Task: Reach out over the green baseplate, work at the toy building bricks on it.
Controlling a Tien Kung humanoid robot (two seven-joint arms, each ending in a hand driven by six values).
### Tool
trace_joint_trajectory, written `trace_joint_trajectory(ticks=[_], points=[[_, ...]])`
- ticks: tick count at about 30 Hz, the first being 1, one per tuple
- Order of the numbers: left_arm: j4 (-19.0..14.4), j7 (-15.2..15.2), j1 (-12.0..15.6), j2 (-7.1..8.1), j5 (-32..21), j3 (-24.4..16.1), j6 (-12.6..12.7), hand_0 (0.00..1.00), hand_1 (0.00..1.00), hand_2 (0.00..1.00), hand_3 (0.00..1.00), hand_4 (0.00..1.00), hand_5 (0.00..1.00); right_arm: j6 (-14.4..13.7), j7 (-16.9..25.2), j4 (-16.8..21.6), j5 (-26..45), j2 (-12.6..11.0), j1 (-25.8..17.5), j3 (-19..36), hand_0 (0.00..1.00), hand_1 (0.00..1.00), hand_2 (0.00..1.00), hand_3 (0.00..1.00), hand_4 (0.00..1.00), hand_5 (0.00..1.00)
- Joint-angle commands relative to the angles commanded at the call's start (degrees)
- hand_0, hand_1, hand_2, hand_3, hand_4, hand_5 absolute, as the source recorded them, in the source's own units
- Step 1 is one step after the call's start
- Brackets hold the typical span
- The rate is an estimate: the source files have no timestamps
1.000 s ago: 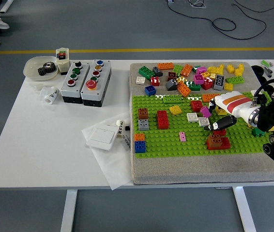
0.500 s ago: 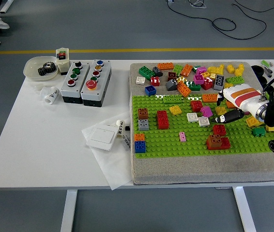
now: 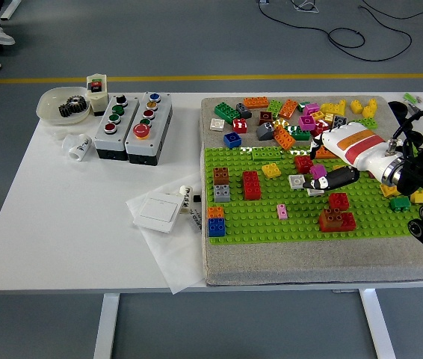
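The green baseplate lies on a grey mat and carries scattered bricks. My right hand reaches in from the right, its white red-striped back above the plate's far right part. Its black fingers stretch left, holding nothing, with the tips over a white brick and beside a magenta brick. Just in front of the hand stands a red brick behind a brown-and-red stack. A tall red brick stands on the plate's left part. The left arm is out of view.
Loose bricks of many colours are heaped on the grey mat behind the plate. Left of the mat lie a white switch plate on paper, two button boxes and a bowl of gears.
My right hand pulled back from the brown-and-red stack to the right, uncovering the red brick, then moved left and slightly farther back over the white and magenta bricks.
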Motion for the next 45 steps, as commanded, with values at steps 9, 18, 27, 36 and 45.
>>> trace_joint_trajectory(ticks=[9,18,27,36,45], points=[[0.0,-0.2,-0.3,0.1,-0.9,0.7,0.1,0.758,0.783,0.836,0.715,0.776,0.678,-0.6,0.5,-0.6,-2.7,0.3,0.9,-3.1,0.778,0.711,0.747,0.687,0.998,0.87],[0.0,-0.2,-0.3,0.1,-1.0,0.9,0.1,0.759,0.783,0.836,0.715,0.776,0.678,-1.8,1.0,-2.7,-4.5,1.2,1.2,-5.2,0.795,0.717,0.754,0.694,0.998,0.873],[0.0,-0.3,-0.4,0.12,-1.3,1.1,0.1,0.759,0.783,0.836,0.713,0.777,0.68,-1.7,1.0,-2.7,-6.6,-0.1,0.5,-6.4,0.797,0.715,0.752,0.674,0.998,0.885],[0.0,-0.1,-0.2,-0.01,-0.5,0.3,0.1,0.76,0.783,0.836,0.715,0.776,0.677,-1.8,0.2,-3.8,-8.7,-0.7,-0.4,-5.6,0.798,0.714,0.749,0.676,0.998,0.887],[0.0,0.1,0.1,-0.11,0.4,-0.4,0.1,0.76,0.786,0.837,0.715,0.776,0.676,-1.9,-0.5,-4.8,-9.8,-1.3,-1.1,-4.1,0.799,0.71,0.749,0.673,0.998,0.885]])
